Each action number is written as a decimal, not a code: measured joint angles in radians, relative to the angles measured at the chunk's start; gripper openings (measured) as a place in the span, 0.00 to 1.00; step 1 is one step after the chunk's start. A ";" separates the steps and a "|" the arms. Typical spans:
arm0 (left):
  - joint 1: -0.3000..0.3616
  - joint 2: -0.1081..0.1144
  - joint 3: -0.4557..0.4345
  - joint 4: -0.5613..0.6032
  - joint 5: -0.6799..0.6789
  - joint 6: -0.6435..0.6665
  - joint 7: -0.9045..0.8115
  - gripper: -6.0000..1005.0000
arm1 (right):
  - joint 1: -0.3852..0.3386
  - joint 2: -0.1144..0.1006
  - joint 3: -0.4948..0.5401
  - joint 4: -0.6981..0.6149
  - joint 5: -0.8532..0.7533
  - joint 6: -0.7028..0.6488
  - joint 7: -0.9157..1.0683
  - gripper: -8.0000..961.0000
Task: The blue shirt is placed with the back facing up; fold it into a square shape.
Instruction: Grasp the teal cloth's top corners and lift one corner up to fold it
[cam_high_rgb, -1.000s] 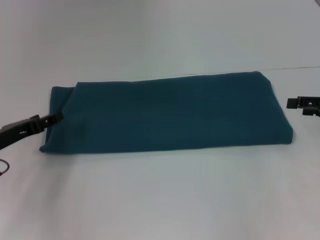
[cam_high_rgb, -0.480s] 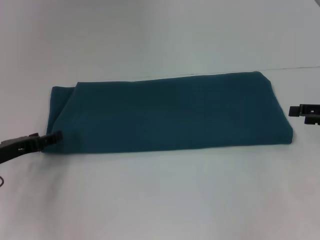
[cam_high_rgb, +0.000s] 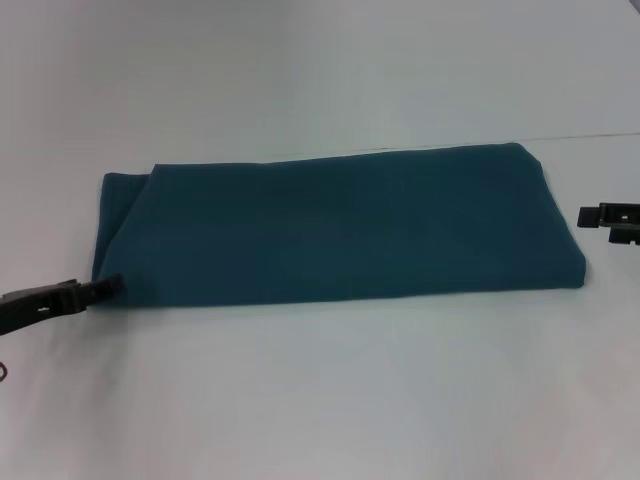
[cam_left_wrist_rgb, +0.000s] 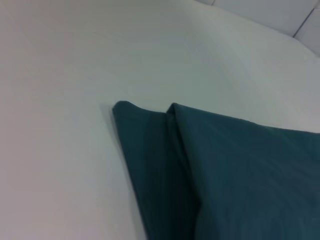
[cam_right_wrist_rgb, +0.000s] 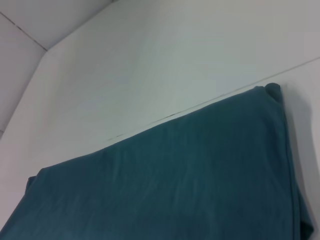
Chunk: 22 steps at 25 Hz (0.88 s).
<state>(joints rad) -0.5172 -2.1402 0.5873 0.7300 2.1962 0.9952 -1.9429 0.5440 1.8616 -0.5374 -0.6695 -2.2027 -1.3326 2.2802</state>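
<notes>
— So, where does the blue shirt (cam_high_rgb: 340, 228) lie?

— Flat on the white table (cam_high_rgb: 320, 400), across the middle of the head view. It is folded into a long band running from the robot's left to its right, plain side up, with no lettering showing.

— How do its ends look?

— At the robot's left end an under layer sticks out past the top layer; the left wrist view shows those two layers (cam_left_wrist_rgb: 165, 150) with a crease between them and a rounded corner resting on the table. The right end is a neat, thick fold, and the right wrist view shows its far corner (cam_right_wrist_rgb: 272, 90) near a thin dark seam in the table surface (cam_right_wrist_rgb: 165, 116).

— And the left gripper (cam_high_rgb: 108, 286)?

— Low over the table at the shirt's near left corner, its tip touching or just meeting the fabric edge. Its fingers look drawn close together, but whether any cloth sits between them I cannot tell.

— The right gripper (cam_high_rgb: 588, 215)?

— Just beside the shirt's right end, a little apart from the fabric, holding nothing. How wide its fingers stand I cannot tell.
</notes>
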 joint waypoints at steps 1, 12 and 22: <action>-0.002 0.000 0.002 -0.001 0.005 0.002 -0.002 0.78 | 0.001 0.000 0.002 0.000 0.000 0.000 0.000 0.83; -0.019 0.000 0.016 0.016 0.029 0.048 -0.016 0.78 | 0.001 0.000 0.019 -0.001 0.002 0.002 -0.003 0.83; -0.022 0.004 0.015 0.072 0.030 0.094 -0.032 0.78 | -0.002 0.001 0.019 0.008 -0.001 0.017 -0.007 0.83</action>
<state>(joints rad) -0.5392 -2.1359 0.6021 0.8015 2.2266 1.0893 -1.9747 0.5416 1.8631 -0.5184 -0.6616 -2.2034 -1.3152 2.2729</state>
